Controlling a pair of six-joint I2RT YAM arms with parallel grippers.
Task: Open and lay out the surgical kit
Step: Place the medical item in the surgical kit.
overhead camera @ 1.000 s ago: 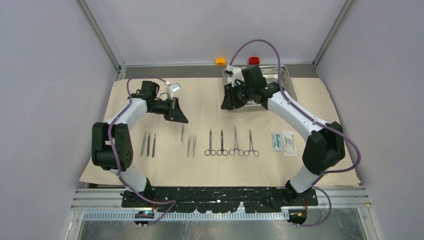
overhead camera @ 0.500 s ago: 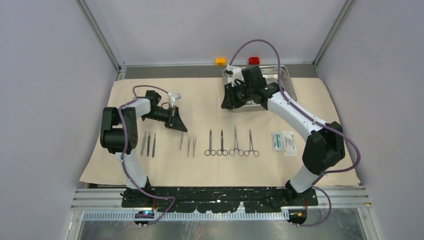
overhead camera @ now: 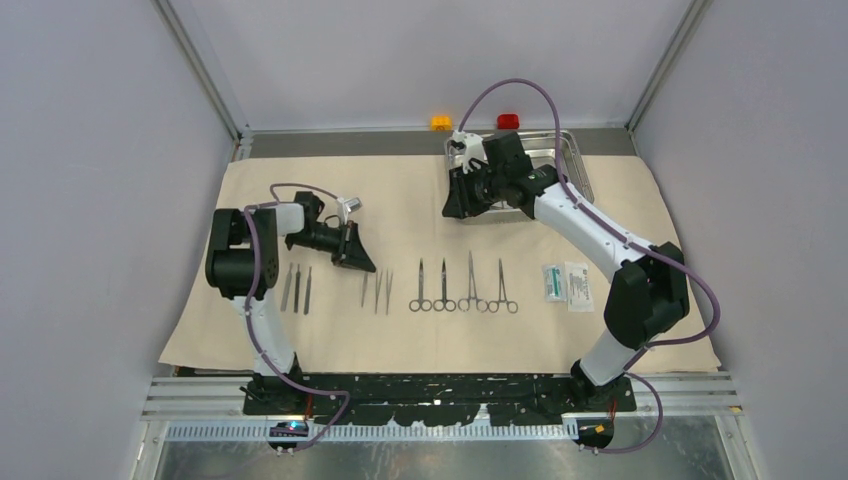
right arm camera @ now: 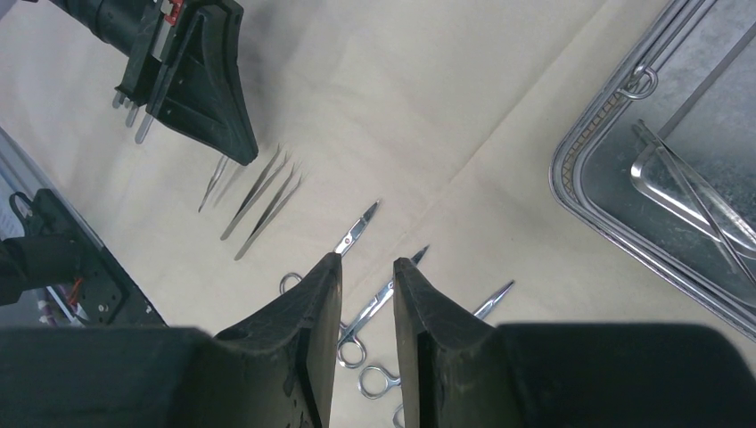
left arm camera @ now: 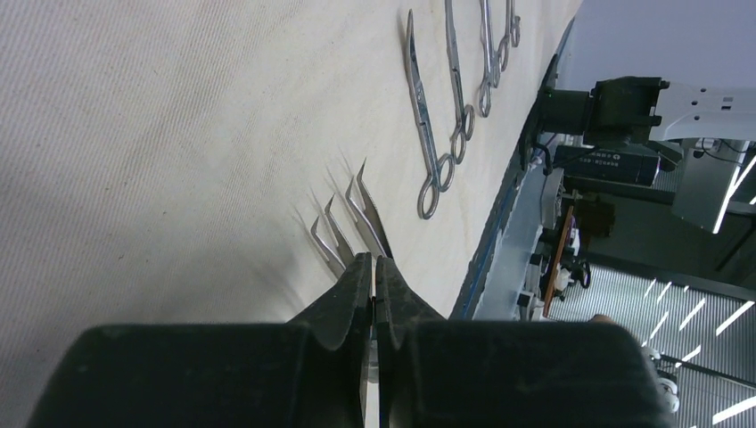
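Note:
The beige cloth [overhead camera: 400, 340] lies spread flat. On it, in one row, are straight handles [overhead camera: 297, 288], tweezers [overhead camera: 383, 292], ring-handled clamps [overhead camera: 465, 290] and two packets [overhead camera: 568, 283]. My left gripper [overhead camera: 368, 268] is shut on the far end of the leftmost tweezers [overhead camera: 363, 290], which rest on the cloth beside the other two. In the left wrist view the jaws press together over those tweezers [left arm camera: 323, 241]. My right gripper [overhead camera: 455, 212] hangs open and empty above the cloth, just left of the steel tray [overhead camera: 575, 150]. Thin steel pieces still lie in the tray [right arm camera: 695, 196].
Orange [overhead camera: 441, 122] and red [overhead camera: 508, 121] blocks sit behind the tray at the back edge. The black base rail [overhead camera: 440, 395] runs along the near edge, and grey walls close in both sides.
My left arm drew back toward the near side, bringing the tweezers down into line with the other two. The right arm stayed put and its jaws narrowed slightly.

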